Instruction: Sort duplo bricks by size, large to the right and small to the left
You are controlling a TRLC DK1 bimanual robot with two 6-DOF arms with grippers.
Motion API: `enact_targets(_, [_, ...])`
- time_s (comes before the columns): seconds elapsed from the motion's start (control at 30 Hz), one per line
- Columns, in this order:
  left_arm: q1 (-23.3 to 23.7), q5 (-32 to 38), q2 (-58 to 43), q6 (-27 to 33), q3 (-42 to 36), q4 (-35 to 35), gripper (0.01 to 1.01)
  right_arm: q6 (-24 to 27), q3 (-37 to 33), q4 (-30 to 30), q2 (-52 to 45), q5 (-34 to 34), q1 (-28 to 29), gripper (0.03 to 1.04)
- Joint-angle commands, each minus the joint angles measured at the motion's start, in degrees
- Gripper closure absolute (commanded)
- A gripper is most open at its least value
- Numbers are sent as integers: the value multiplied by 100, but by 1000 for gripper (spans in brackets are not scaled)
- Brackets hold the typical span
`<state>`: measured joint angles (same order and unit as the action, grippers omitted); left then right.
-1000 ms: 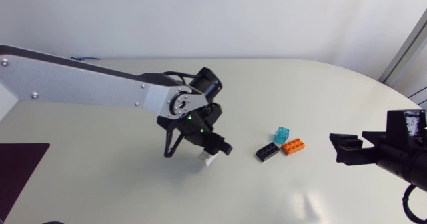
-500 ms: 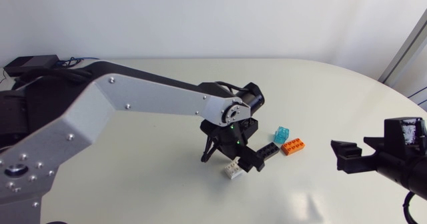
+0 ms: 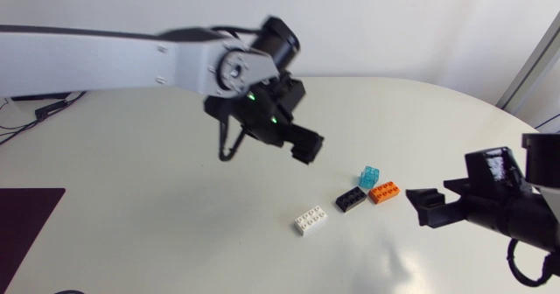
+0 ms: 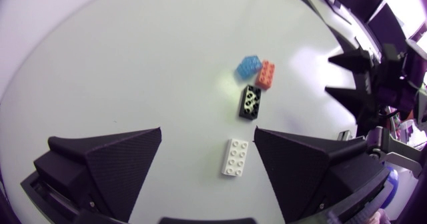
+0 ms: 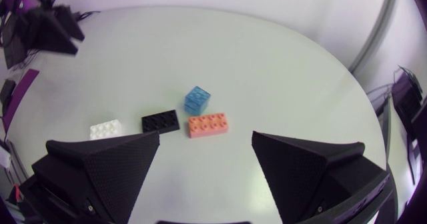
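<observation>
Four bricks lie on the white table [image 3: 175, 233]. A white 2x4 brick [image 3: 311, 220] is by itself, just left of a black brick [image 3: 351, 199]. An orange brick [image 3: 385, 192] sits close to the right of the black one, and a small translucent blue brick [image 3: 370, 175] sits close behind them. My left gripper [image 3: 302, 145] hangs open and empty, high above the table and up-left of the white brick [image 4: 235, 157], which shows far below between its fingers. My right gripper [image 3: 424, 208] is open and empty, also high, just right of the orange brick [image 5: 209, 125].
A dark mat [image 3: 26, 228] lies at the table's left front corner. The table's rounded edge [image 3: 525, 128] curves past on the right behind my right arm.
My left gripper opened and let go of the white brick onto the table, then lifted up and back to the left. My right gripper crept slightly left toward the bricks.
</observation>
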<state>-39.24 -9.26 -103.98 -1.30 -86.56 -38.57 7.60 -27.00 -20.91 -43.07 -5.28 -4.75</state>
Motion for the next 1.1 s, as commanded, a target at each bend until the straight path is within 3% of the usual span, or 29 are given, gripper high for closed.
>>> enact_targets(0.0, [295, -50, 757, 112, 579, 113, 44, 251, -490, -71, -492, 176, -676, 70])
enact_targets(0.07, [549, 12, 1240, 130, 992, 341, 44, 418, -842, -247, -1046, 501, -1265, 72])
enact_targets(0.17, [857, 381, 1882, 192, 1572, 649, 44, 699, -1272, -511, -1889, 475, -1757, 75])
enact_targets(0.27, [1147, 609, 2488, 236, 2153, 877, 46, 831, -1176, 16, -2215, 352, -2249, 131])
enact_targets(0.53, [2087, 890, 3490, 570, 3383, 1114, 46, -56, -2046, -247, -3691, 563, -3102, 162])
enact_targets(0.67, [2342, 890, 3886, 684, 3963, 1229, 46, -408, -2441, -546, -4183, 554, -3471, 162])
enact_targets(1.07, [2457, 890, 4255, 719, 4499, 1290, 46, -680, -2925, -950, -5097, 370, -3357, 162])
